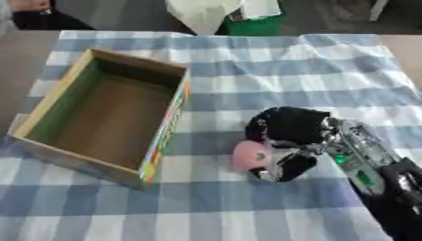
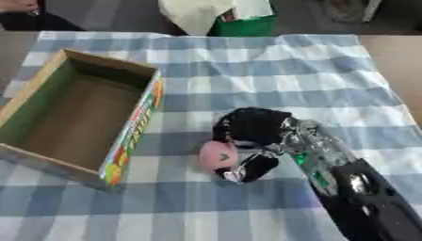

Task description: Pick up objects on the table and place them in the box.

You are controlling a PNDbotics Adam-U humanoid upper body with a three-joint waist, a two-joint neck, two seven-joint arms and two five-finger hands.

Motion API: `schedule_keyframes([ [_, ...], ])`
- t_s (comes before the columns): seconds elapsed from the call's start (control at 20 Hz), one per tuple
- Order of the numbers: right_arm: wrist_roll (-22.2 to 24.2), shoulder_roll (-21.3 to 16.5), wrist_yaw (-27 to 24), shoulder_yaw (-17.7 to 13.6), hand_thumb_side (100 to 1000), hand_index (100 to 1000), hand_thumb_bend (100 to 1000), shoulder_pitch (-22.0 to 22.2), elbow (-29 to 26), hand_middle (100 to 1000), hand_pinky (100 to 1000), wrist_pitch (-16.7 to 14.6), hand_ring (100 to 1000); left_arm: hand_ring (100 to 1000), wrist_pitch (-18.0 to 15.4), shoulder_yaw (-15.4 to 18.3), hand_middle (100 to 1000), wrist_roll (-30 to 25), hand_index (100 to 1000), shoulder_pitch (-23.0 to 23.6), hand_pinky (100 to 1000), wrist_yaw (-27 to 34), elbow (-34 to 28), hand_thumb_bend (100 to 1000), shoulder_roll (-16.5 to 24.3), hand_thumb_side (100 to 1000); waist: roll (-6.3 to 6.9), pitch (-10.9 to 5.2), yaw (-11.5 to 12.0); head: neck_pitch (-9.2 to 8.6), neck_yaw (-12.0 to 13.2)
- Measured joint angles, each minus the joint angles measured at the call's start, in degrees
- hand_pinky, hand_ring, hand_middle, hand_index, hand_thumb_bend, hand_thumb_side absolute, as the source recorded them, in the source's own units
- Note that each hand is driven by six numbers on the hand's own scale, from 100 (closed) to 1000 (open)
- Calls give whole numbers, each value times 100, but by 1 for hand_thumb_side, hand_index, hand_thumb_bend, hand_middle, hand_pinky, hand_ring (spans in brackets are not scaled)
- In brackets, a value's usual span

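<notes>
Box (image 1: 107, 117): on the cloth-covered table (image 1: 272, 70), left half, set askew, its open top facing up, nothing visible inside.
Small rounded object (image 1: 250, 156): on the table right of the box's near right corner, just apart from it, toward the middle.
Right hand (image 1: 284, 136): directly right of the object, touching it, arm running off toward the near right corner.

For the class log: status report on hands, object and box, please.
Right hand curled round pink object, beside the box. Left hand out of view. Box open, path clear.
</notes>
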Motion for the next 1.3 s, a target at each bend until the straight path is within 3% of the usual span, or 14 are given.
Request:
schedule_keyframes([
  [0.25, -9, 0, -112, -10, 804, 677, 100, -20, -20, 573, 694, 1, 752, 377, 2, 0, 585, -2, 788, 0, 521, -2, 0, 175, -1, 551, -1, 1, -3, 0, 0],
  [0.35, -41, 0, -186, -40, 818, 625, 100, -55, -35, 572, 688, 12, 753, 378, 2, 0, 585, -2, 788, 0, 522, -2, 0, 174, -1, 551, -1, 2, -3, 0, 1],
  [0.45, -120, 0, -255, -85, 856, 559, 100, -97, -58, 598, 682, 46, 757, 378, 2, 0, 585, -2, 788, 0, 522, -2, 0, 175, -1, 553, -1, 2, -3, 0, 1],
  [0.5, -174, 0, -284, -111, 950, 545, 100, -135, -73, 606, 681, 68, 756, 378, 2, 1, 585, -2, 788, 0, 522, -2, 0, 174, -1, 553, -1, 2, -3, 0, 1],
  [0.55, -231, 0, -304, -127, 874, 543, 100, -186, -93, 606, 681, 88, 757, 378, 2, 1, 585, -2, 788, 0, 521, -2, 0, 174, -1, 553, -1, 1, -3, -1, 1],
  [1.15, -898, 114, -583, -185, 970, 514, 100, -1208, -65, 586, 666, 354, 750, 379, 27, -5, 585, -26, 786, 56, 520, 0, 0, 174, 0, 564, -6, -143, 94, 0, -98],
  [1.2, -934, 154, -580, -184, 945, 513, 100, -1313, -7, 585, 665, 366, 750, 379, 29, -6, 585, -27, 786, 58, 520, 0, 0, 172, 0, 558, -13, -154, 108, 1, -116],
  [1.25, -970, 202, -567, -183, 985, 510, 100, -1416, 66, 585, 664, 375, 751, 379, 32, -8, 585, -31, 786, 60, 520, 0, 0, 173, 0, 558, -19, -161, 124, 1, -139],
  [1.3, -1004, 257, -530, -182, 956, 510, 100, -1515, 148, 585, 664, 381, 751, 379, 36, -10, 585, -34, 786, 64, 520, 1, 0, 173, 1, 558, -21, -169, 147, 1, -161],
])
